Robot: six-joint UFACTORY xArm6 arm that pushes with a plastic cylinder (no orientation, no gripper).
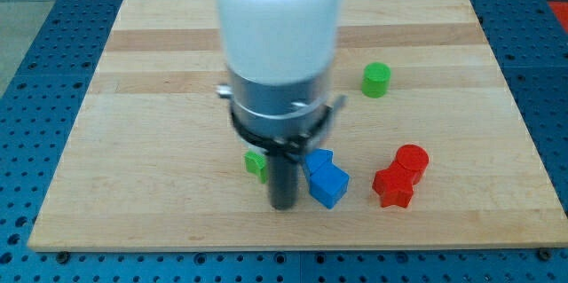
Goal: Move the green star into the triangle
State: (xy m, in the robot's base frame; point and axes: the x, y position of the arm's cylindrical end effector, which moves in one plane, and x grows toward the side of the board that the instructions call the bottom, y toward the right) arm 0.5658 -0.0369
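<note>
Lowest in the frame, the rod's tip [283, 205] sits down on the board [133, 141] at lower centre; it is a bare rod, nothing to spread or pinch. A green block [256, 164], seemingly the star, peeks out touching the rod's left side, mostly hidden. Blue blocks [326, 179] crowd just right of the tip, perhaps including the triangle; I cannot tell their shapes. Red blocks [398, 176] lie further right, a green cylinder [376, 80] above. Risk: the tip shoves blue pieces away, or the star slips off sideways.
</note>
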